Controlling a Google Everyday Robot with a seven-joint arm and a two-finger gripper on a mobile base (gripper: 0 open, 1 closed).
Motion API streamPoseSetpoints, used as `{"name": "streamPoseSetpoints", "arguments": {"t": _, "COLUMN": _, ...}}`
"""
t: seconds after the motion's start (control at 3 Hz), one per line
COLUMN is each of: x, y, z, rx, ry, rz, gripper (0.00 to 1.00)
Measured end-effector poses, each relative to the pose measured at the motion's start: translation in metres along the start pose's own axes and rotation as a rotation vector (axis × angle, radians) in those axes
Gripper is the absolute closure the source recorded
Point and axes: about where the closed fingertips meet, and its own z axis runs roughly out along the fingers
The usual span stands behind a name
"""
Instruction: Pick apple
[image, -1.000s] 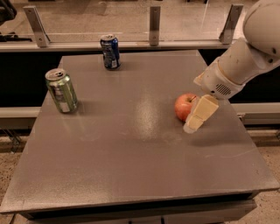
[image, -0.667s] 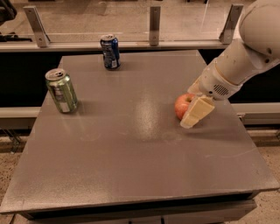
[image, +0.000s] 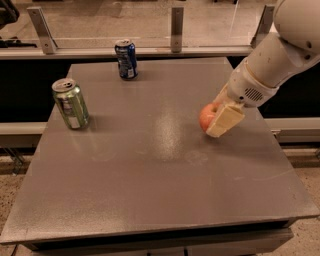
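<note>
Fingers (image: 226, 120) of the gripper (image: 211, 124) are closed around the apple (image: 204, 117); we see the near cream one lying across its right side, covering part of it.

Left to right on the grey table (image: 160, 190):
- green can (image: 71, 104), upright, at 9 o'clock.
- blue can (image: 126, 59), upright, at 11 o'clock, near the far edge.
- apple, at 3 o'clock, well apart from both cans.
- gripper, also at 3 o'clock, on a white arm (image: 272, 60) reaching in from 2 o'clock.
</note>
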Motion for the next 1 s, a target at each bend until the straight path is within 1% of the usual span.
{"name": "streamPoseSetpoints", "arguments": {"t": 0.33, "x": -0.017, "y": 0.0, "z": -0.026, "rx": -0.01, "ry": -0.02, "rz": -0.033, "gripper": 1.0}}
{"name": "streamPoseSetpoints", "arguments": {"t": 0.67, "x": -0.056, "y": -0.01, "z": -0.093, "rx": -0.013, "ry": -0.095, "rz": -0.095, "gripper": 1.0}}
{"name": "streamPoseSetpoints", "arguments": {"t": 1.0, "x": -0.056, "y": -0.01, "z": -0.093, "rx": -0.013, "ry": -0.095, "rz": -0.095, "gripper": 1.0}}
